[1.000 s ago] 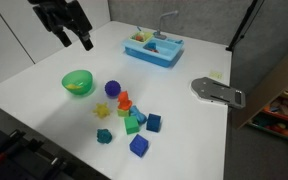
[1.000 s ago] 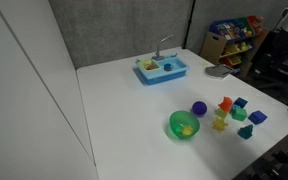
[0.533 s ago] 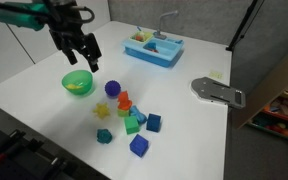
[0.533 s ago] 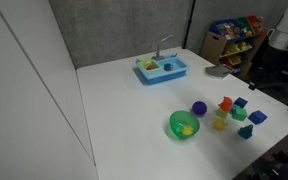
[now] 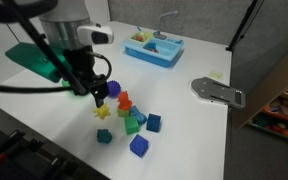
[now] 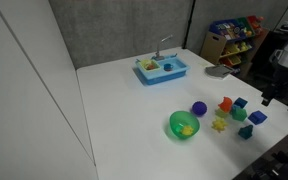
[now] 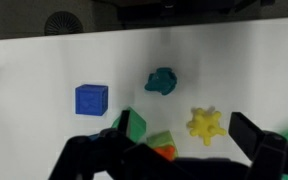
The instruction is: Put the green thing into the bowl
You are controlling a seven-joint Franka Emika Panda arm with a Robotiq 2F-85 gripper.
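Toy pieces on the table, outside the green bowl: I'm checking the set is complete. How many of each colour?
Blue cubes: 2
Purple ball: 1
Orange-red piece: 1
Yellow star: 1
Light-green cube: 1
Teal-green block: 1
Green cube: 1
Light-blue piece: 1
Total: 9

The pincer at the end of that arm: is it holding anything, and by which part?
Nothing is held. In the wrist view the pincer stands open; the dark teal-green block lies free on the table beyond it.
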